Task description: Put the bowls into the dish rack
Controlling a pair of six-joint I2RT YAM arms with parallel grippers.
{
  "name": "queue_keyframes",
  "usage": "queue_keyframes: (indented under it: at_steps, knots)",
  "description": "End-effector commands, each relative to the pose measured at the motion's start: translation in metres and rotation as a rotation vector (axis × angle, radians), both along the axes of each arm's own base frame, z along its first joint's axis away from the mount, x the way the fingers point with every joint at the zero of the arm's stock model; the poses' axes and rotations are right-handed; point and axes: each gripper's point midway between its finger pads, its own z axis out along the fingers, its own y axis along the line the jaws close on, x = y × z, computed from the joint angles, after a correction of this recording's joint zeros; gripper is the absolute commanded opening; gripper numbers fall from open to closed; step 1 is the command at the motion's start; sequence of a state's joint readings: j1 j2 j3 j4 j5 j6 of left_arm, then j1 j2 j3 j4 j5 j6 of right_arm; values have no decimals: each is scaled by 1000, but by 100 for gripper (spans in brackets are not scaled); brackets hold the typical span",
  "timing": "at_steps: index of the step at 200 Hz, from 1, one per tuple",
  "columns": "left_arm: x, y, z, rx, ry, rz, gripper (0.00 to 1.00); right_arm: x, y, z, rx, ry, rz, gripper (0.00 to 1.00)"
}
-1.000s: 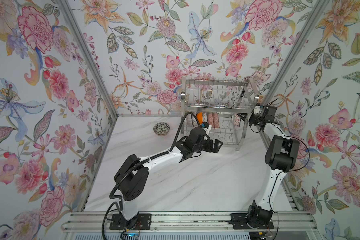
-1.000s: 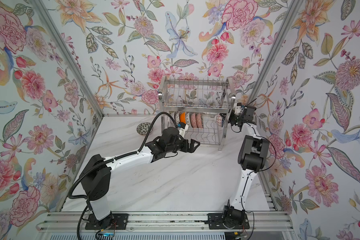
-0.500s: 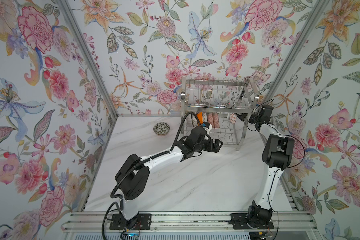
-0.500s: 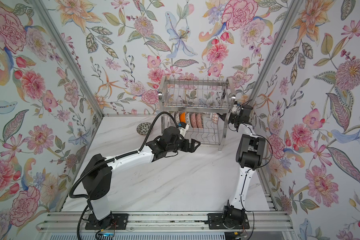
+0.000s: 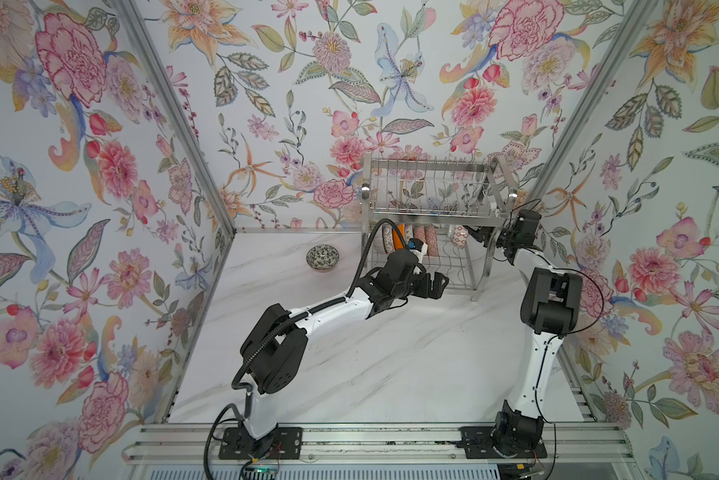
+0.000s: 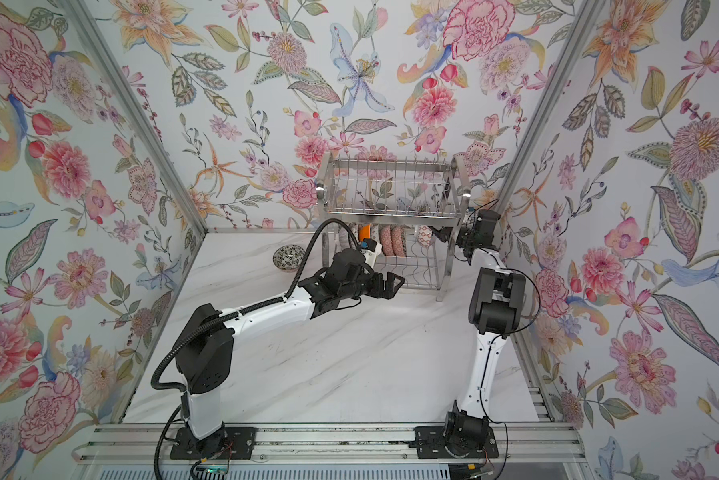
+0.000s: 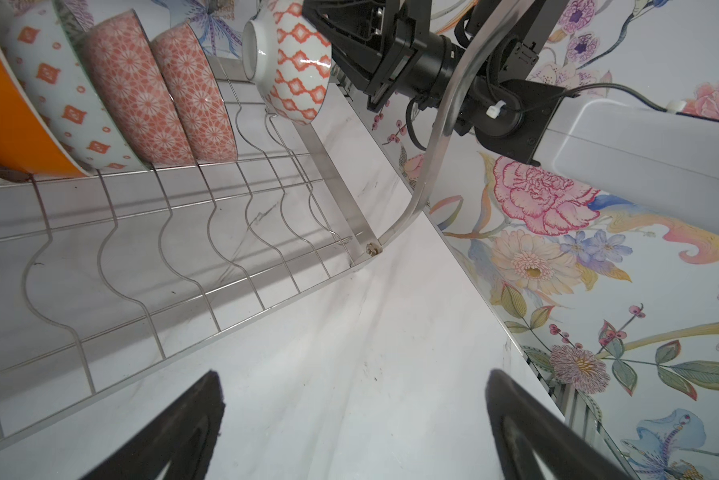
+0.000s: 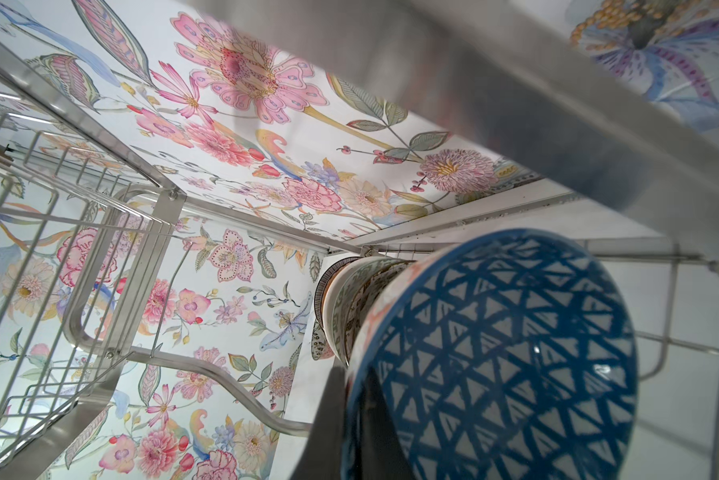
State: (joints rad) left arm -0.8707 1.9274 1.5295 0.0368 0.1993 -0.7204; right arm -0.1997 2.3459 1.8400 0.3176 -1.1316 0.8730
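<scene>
Left gripper [image 5: 438, 285] hangs low over the marble-look table [image 5: 391, 365], its black jaws spread wide with nothing between them. In the left wrist view both fingers [image 7: 174, 436] frame bare, smooth tabletop just outside the rack's front rail.

At its ten o'clock in both top views a loose bowl [image 5: 323, 258] [image 6: 289, 258] sits upright on the table. It is round and glossy, dark-speckled inside, and well apart from everything else.

The dish rack [image 5: 434, 183] is shiny steel wire on curved flat-bar legs, and stands at the table's one o'clock against the flowered back wall [image 5: 349, 83]. On its lower tier a row of bowls [image 5: 432, 245] stands on edge in the wavy slots, packed side by side. The left wrist view shows an orange bowl [image 7: 0, 108], a white bowl [image 7: 58, 91] dotted with orange diamonds, then two pink lattice bowls [image 7: 137, 91].

At their three o'clock several wavy slots lie open. Next comes the held bowl [image 7: 295, 66] [image 8: 495, 353], also on edge, glazed white with an orange diamond net outside and blue triangles inside.

Right gripper [image 5: 470, 233] is clamped on its rim, reaching in past the rack's front leg [image 7: 436, 133], which runs just beside the wrist. I cannot tell whether the bowl's lower rim touches the wire.
</scene>
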Motion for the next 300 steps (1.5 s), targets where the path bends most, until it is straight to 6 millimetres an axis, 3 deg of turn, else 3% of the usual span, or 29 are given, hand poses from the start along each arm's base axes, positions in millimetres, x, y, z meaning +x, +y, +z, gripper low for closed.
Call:
queue_keyframes:
  at_steps: [1, 56, 101, 300]
  knots:
    - [14, 0, 6, 37, -65, 44, 100, -3, 7, 20, -3, -83, 43, 0]
    - [32, 11, 1, 118, -106, 138, 99, -4, 29, 8, 0, -72, 82, 0]
    - [35, 10, 1, 145, -112, 137, 99, -2, 46, -6, 8, -50, 106, 0]
    - [32, 6, -12, 165, -80, 112, 99, -8, 67, -38, 92, 9, 208, 0]
